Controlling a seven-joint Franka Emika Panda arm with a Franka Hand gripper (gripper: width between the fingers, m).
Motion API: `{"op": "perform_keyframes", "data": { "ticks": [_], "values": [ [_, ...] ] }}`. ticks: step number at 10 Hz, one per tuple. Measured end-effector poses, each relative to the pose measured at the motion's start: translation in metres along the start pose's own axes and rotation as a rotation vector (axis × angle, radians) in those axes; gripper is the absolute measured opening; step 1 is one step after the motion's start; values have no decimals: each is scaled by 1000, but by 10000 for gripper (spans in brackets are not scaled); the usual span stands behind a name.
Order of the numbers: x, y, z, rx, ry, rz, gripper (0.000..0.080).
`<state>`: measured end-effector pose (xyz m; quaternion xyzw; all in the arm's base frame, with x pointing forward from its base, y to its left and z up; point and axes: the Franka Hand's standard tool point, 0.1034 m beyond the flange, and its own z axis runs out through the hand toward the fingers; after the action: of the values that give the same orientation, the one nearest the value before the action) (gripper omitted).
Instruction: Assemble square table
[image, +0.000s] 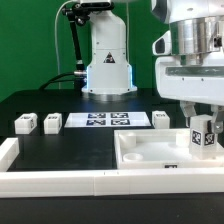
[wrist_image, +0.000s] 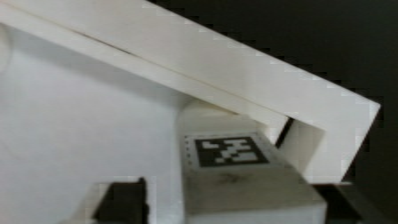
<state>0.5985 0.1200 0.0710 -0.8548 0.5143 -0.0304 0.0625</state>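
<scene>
The square tabletop slab (image: 150, 152) lies at the exterior view's front right, white with a raised rim. My gripper (image: 203, 126) is shut on a white marker-tagged leg block (image: 203, 141) and holds it upright at the slab's near right corner. In the wrist view the leg block (wrist_image: 228, 152) sits between my dark fingers (wrist_image: 121, 202), close to the slab's rim (wrist_image: 214, 70). I cannot tell whether the leg touches the slab. Three more leg blocks stand on the table: two at the left (image: 25, 123) (image: 52, 122), one near the slab (image: 161, 119).
The marker board (image: 110, 120) lies flat mid-table. A long low white barrier wall (image: 50, 182) runs along the front and up the left side. The robot base (image: 108, 60) stands at the back centre.
</scene>
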Motion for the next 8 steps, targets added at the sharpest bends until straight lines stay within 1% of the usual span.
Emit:
{"op": "perform_keyframes", "data": {
  "ticks": [1,2,3,4,8],
  "values": [
    [0,0,0,0,0,-36,518],
    [0,0,0,-4,0,-135,609],
    [-1,0,0,-4,-2,-234,637],
    [0,0,0,-4,-1,-343,647],
    [1,0,0,-4,-3,-709,648]
  ]
}}
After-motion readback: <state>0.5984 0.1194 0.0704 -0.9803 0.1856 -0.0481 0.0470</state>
